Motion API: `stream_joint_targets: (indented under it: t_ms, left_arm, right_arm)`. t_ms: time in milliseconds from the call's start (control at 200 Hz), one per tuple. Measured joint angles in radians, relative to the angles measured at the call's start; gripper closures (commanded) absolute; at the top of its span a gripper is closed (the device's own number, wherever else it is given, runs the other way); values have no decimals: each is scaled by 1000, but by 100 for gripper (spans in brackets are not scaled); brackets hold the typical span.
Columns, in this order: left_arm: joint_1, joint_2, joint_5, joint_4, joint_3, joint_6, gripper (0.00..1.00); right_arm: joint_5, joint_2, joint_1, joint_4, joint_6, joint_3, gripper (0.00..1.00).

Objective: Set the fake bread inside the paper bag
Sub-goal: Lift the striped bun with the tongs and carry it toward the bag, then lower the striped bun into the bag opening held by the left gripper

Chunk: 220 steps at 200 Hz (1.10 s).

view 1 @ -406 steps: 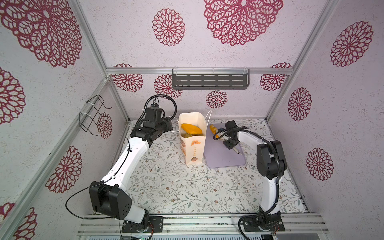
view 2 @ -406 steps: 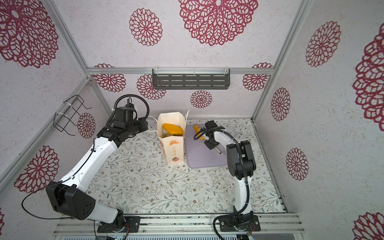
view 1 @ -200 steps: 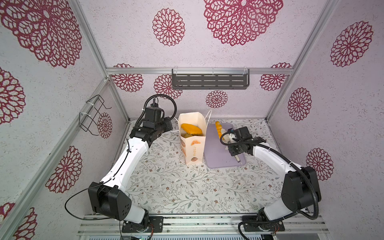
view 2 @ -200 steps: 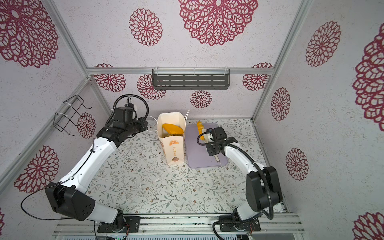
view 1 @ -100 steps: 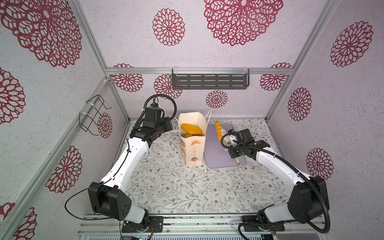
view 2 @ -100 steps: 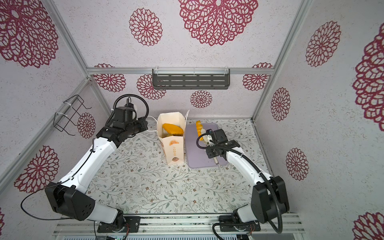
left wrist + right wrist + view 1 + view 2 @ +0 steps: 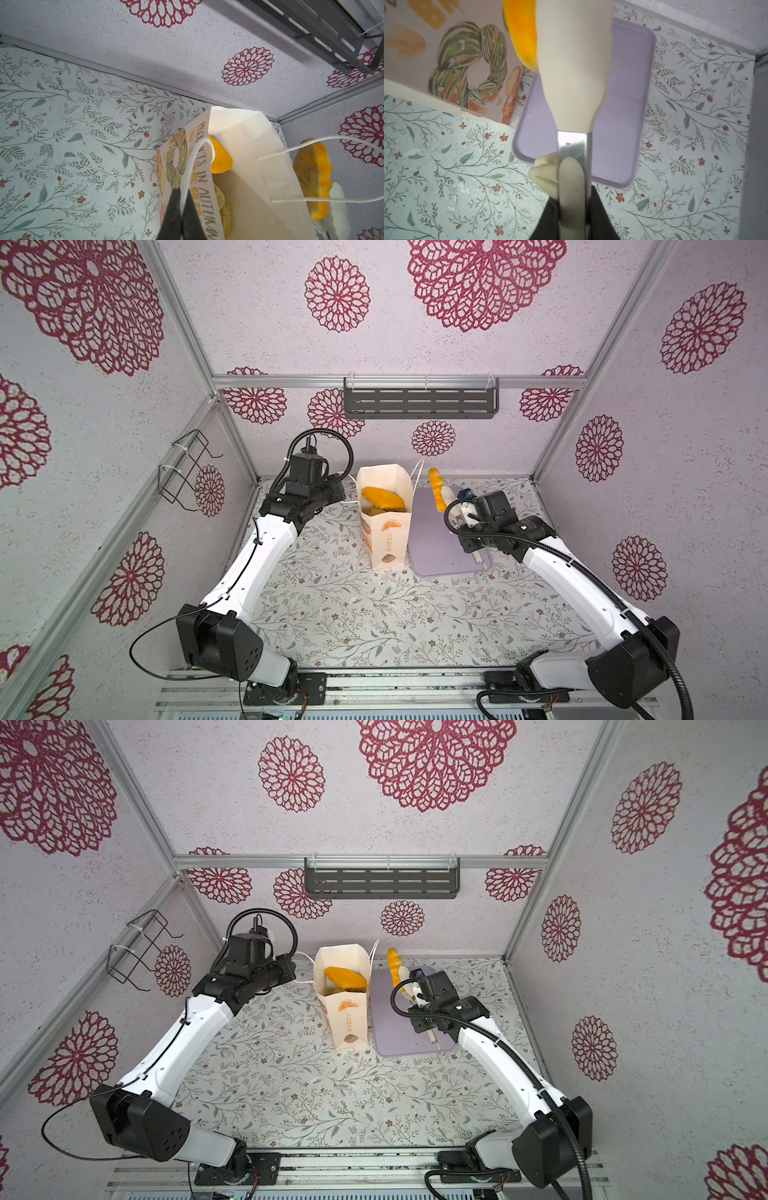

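Elbow swung outward, the right tool (image 7: pixel 572 209) is squeezing tongs (image 7: pixel 571 62) onto the fake bread (image 7: pixel 435 484); the left tool (image 7: pixel 180 207) is pinching the paper bag's (image 7: pixel 388 539) handle (image 7: pixel 194 162), steadying it.

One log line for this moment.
left claw: shut on cord handle | right claw: shut on tongs | tongs: holding bread roll beside paper bag | bag: loaf inside

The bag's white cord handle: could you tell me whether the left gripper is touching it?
Touching. The left wrist view shows the cord handle pinched between the left gripper's shut fingers.
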<state>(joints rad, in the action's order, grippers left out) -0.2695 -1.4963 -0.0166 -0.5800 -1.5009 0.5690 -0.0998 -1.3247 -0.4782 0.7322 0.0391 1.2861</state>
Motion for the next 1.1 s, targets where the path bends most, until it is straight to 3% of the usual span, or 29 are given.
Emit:
stream_joint_targets:
  t_ms: [385, 1101]
  left_arm:
    - [0, 0, -1, 0, 0, 0, 100]
    - [0, 0, -1, 0, 0, 0, 100]
  right_arm:
    - [-42, 10, -40, 106, 7, 188, 92]
    - [-233, -149, -312, 234, 6, 519, 93]
